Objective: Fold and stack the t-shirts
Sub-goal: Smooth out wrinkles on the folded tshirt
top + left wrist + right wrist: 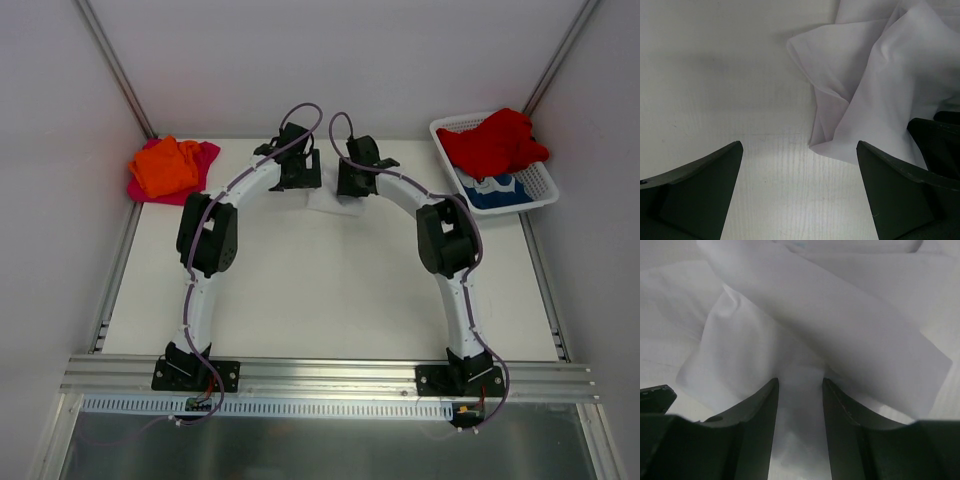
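A crumpled white t-shirt (330,201) lies at the back middle of the table, between my two grippers. In the left wrist view the white t-shirt (880,75) is at the upper right. My left gripper (800,150) is open over bare table, with its right finger at the cloth's edge. It also shows in the top view (300,184). My right gripper (800,385) has its jaws narrowed on a bunched fold of the white t-shirt (820,315). It also shows in the top view (352,187). A folded orange t-shirt (165,166) lies on a magenta-pink one (207,153) at the back left.
A white mesh basket (545,186) stands at the back right, holding a red t-shirt (495,140) over a blue-and-white one (495,190). Walls close in the table on the left, back and right. An aluminium rail (330,375) runs along the near edge.
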`<move>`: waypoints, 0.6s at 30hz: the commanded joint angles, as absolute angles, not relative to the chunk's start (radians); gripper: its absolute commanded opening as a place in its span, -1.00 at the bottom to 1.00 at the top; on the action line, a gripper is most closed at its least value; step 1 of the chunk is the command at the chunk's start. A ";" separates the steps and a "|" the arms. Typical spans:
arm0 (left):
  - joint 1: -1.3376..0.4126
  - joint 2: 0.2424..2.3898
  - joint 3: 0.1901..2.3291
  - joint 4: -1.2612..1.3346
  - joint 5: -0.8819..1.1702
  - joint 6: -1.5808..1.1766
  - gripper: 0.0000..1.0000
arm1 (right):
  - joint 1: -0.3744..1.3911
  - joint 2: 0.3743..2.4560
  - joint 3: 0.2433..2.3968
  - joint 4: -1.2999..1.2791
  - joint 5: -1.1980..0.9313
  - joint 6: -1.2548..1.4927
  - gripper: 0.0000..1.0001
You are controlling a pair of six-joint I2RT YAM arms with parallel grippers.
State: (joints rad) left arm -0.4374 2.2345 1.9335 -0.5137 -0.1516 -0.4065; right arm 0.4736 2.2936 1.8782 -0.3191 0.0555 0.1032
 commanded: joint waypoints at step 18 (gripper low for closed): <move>-0.393 1.899 1.746 -0.515 -0.176 -0.377 0.98 | 0.541 2.071 1.416 -0.241 -0.135 0.391 -0.08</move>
State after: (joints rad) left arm -0.4038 1.9755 1.7718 -0.5156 -0.1658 -0.4004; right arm 0.5049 2.1254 1.5143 -0.1371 -0.1310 0.3599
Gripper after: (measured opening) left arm 0.990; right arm 0.457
